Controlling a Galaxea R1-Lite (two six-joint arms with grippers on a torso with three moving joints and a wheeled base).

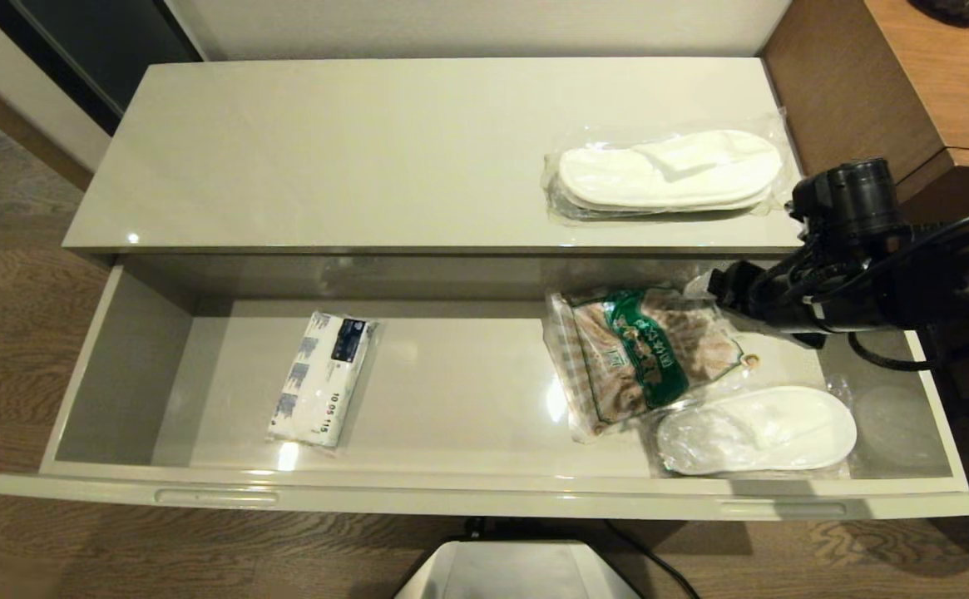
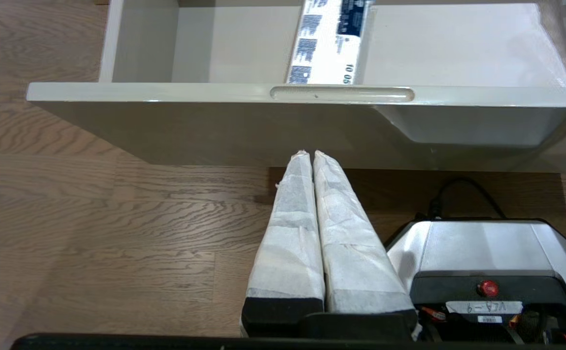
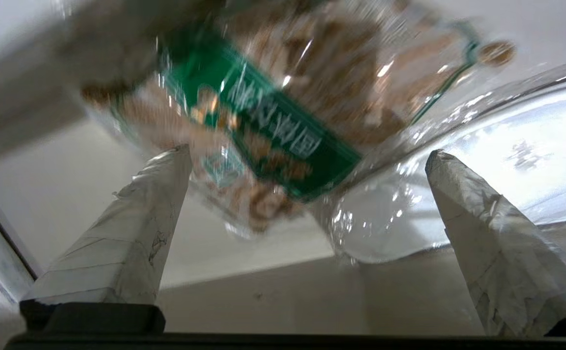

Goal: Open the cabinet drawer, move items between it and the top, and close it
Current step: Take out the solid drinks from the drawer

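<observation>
The cabinet drawer [image 1: 467,499] stands pulled fully out below the top [image 1: 368,150]. One bag of white slippers [image 1: 667,175] lies on the top at the right. In the drawer's right half, a brown-patterned packet with a green label [image 1: 642,353] partly overlaps a second bag of slippers [image 1: 758,431]. My right gripper [image 1: 710,287] hangs open over the drawer's back right, at the packet's far corner. In the right wrist view the packet [image 3: 273,112] and the slippers bag [image 3: 506,146] lie beyond the spread fingertips [image 3: 176,160], nothing between them. My left gripper [image 2: 310,153] is shut and empty, low before the drawer front [image 2: 166,92].
A white tissue pack with a dark blue label [image 1: 322,378] lies in the drawer's left half, also seen as the tissue pack [image 2: 326,43] from the left wrist. The brown wood-grain desk [image 1: 933,75] borders the cabinet on the right. The robot base [image 1: 517,570] stands before the drawer.
</observation>
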